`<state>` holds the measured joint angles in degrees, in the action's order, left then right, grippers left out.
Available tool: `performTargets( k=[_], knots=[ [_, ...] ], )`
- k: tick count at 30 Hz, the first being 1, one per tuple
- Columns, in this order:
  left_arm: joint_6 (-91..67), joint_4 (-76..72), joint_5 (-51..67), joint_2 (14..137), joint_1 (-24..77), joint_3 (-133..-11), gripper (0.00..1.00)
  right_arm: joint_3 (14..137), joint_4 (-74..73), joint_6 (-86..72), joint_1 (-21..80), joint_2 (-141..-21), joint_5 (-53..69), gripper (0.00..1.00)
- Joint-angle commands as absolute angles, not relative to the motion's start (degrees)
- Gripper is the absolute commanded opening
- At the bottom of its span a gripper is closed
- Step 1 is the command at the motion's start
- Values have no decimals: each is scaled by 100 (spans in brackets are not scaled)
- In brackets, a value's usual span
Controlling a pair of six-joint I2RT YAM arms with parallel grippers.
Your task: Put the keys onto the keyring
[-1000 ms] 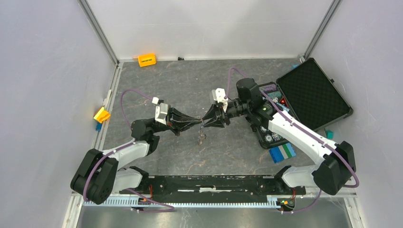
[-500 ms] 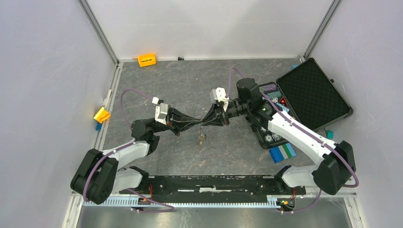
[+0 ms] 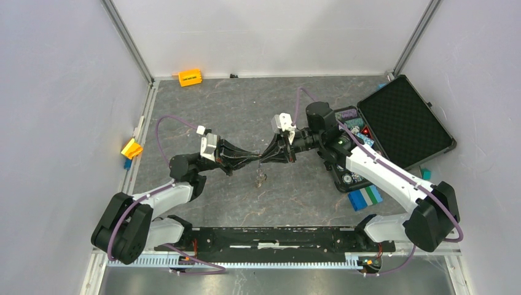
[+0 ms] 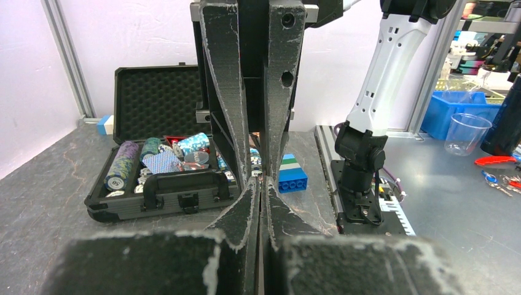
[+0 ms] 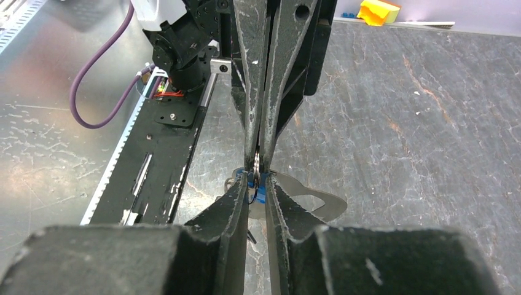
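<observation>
L fingers [image 4: 242, 215] shut, R fingers [image 5: 230, 209] pinching keys [image 5: 259, 184] at tips, keyring [image 5: 313, 200] at L fingertips.

The right gripper [image 3: 263, 157] has edged toward the desk's far edge; its fingers [image 5: 238, 203] have drawn narrower around the keys [image 5: 260, 180]. Its wrist [image 3: 301, 138] followed.

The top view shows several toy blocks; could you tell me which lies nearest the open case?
The blue-green-white block, beside the case; the orange block sits at the far wall, the yellow block at the left.
</observation>
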<state>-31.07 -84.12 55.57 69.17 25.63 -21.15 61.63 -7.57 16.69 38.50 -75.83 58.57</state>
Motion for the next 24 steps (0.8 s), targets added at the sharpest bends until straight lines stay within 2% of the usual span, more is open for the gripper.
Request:
performTargets(
  k=[1, 16, 24],
  knots=[
    [-3221, -8916, 5435, 6872, 2597, -2197, 2, 6015, -322, 1409, 3836, -7585, 6015, 21],
    [-3226, -8916, 5432, 6876, 2592, -2179, 2, 6004, -262, 1345, 3841, -7573, 6012, 16],
    [-3211, -8915, 5440, 6892, 2584, -2171, 2, 6016, -263, 1351, 3843, -7568, 5970, 0]
  ],
)
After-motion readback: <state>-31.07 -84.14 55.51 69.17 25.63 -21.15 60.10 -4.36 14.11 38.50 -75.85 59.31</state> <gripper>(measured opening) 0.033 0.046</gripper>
